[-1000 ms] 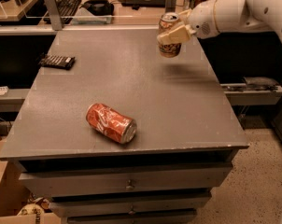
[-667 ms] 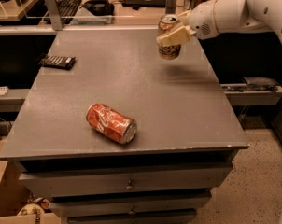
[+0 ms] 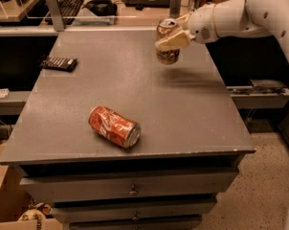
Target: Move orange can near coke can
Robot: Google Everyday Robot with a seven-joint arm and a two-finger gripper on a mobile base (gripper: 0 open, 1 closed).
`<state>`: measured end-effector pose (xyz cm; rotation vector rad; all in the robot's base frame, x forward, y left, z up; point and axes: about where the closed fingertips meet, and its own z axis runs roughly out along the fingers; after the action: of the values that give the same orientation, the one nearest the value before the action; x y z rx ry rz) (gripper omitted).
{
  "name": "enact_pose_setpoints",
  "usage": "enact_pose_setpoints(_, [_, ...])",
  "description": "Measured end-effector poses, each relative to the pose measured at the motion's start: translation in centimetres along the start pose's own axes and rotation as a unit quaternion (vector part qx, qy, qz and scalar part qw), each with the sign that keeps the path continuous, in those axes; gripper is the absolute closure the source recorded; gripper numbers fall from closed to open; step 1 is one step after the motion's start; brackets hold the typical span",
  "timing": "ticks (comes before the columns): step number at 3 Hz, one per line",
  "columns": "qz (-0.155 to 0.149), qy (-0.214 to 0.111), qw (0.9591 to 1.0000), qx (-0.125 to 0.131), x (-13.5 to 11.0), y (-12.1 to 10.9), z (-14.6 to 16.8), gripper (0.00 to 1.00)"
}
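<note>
The orange can (image 3: pixel 167 54) is upright in the air above the far right part of the grey table (image 3: pixel 192 109). My gripper (image 3: pixel 175 35) is shut on the orange can, its cream fingers (image 3: pixel 173 41) wrapped around the can's upper half, and the white arm reaches in from the upper right. The coke can (image 3: pixel 114 126) lies on its side near the table's front edge, left of centre, its silver end pointing right and toward the front.
A dark remote-like device (image 3: pixel 60 63) lies at the table's far left. Behind the table stands a desk with a keyboard (image 3: pixel 69 4). Drawers (image 3: pixel 132 190) are under the tabletop. A shelf (image 3: pixel 261 92) is at the right.
The gripper has carried the orange can a little to the left. The coke can has not moved.
</note>
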<state>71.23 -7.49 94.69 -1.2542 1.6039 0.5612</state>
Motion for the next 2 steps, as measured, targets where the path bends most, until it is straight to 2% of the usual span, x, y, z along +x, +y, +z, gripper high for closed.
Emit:
enact_pose_setpoints(1, [-0.005, -0.025, 0.9996, -0.014, -0.5, 2.7, 0.4, 1.00])
enact_pose_setpoints(2, [-0.010, -0.052, 0.9979, -0.037, -1.2, 6.6, 0.7, 1.00])
